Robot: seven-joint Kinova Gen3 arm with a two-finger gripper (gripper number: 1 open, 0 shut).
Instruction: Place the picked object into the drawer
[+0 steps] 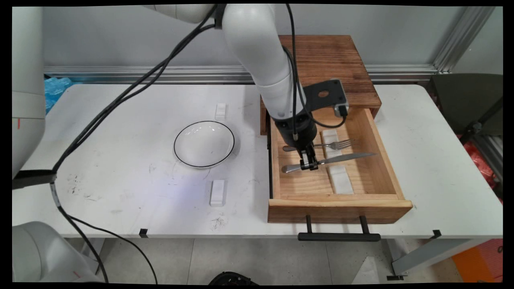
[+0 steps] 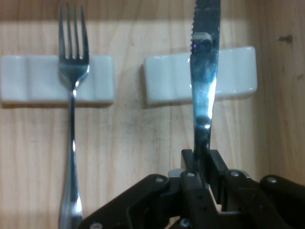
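The gripper, jaws pinched tight on the knife handle mid-drawer, should keep the blade level beside the fork.

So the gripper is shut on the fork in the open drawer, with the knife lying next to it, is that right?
Not quite. The gripper is shut on the knife, and the fork lies next to it in the open drawer. The hand view shows this plainly.

Pincer down (fingers clamped)
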